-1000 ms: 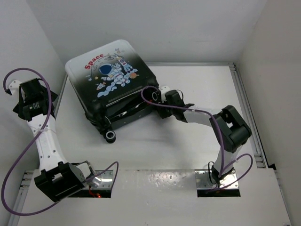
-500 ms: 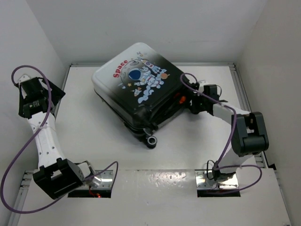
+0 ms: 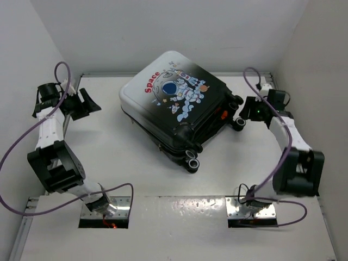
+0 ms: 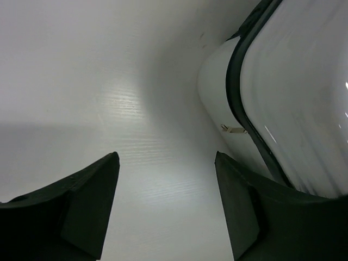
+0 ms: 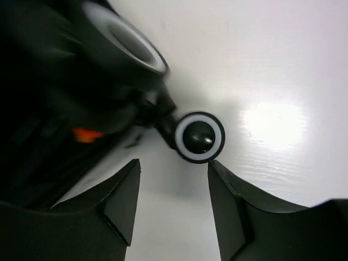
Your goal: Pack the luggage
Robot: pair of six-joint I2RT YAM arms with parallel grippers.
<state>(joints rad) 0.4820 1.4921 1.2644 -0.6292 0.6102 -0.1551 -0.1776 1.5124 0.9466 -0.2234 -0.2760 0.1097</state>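
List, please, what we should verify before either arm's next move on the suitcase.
1. Luggage closed, print side up: ok.
2. Fastened all the way round: cannot tell.
3. Left gripper open, empty, apart from the shell's white end: ok.
4. Right gripper open, holding nothing: ok.
5. Right fingertips clear of the caster: cannot tell; it sits right at one tip.
6. Contents packed inside: cannot tell, hidden.

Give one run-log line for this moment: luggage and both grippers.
luggage: closed, print up | left gripper: open, empty, near white end | right gripper: open, empty, facing caster
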